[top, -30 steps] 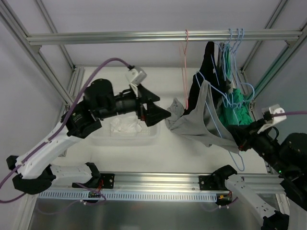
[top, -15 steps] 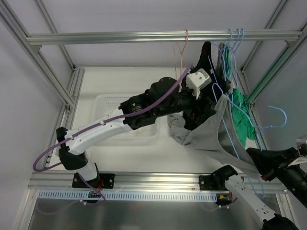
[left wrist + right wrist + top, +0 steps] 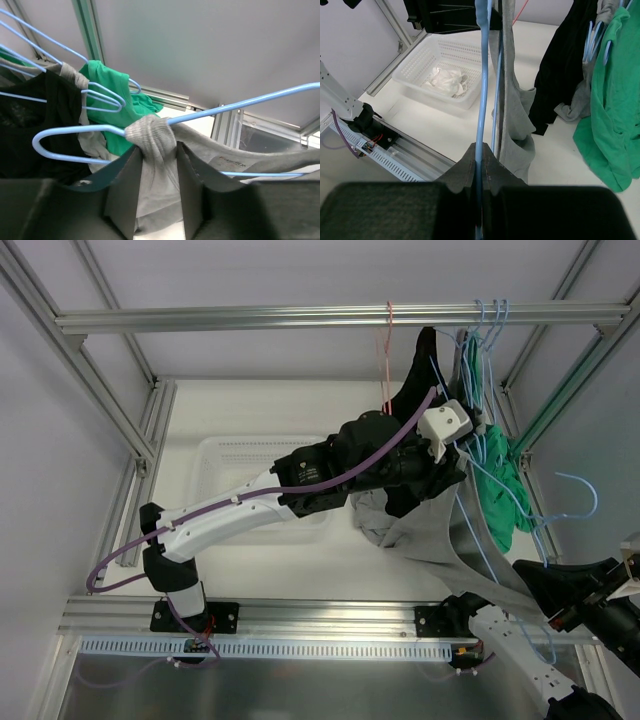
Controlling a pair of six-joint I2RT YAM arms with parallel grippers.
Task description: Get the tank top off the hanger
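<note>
Basket (image 3: 240,446) w/ white cloth (image 3: 447,80) sits at left. L gripper (image 3: 159,150), arm stretched across, has jaws pinched on grey tank top (image 3: 150,135) strap where it bunches over blue hanger (image 3: 240,102). Tank top hangs mid-air btwn the arms, next to green garment (image 3: 500,490). R gripper (image 3: 481,147), lower right, clenched on hanger wire.

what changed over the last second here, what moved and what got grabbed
The left gripper swung from over the basket rightward to the grey tank top and closed on its strap at the blue hanger. The right gripper, still clamped on the blue hanger, pulled it toward the near right corner. The basket and its white cloth stayed put.
</note>
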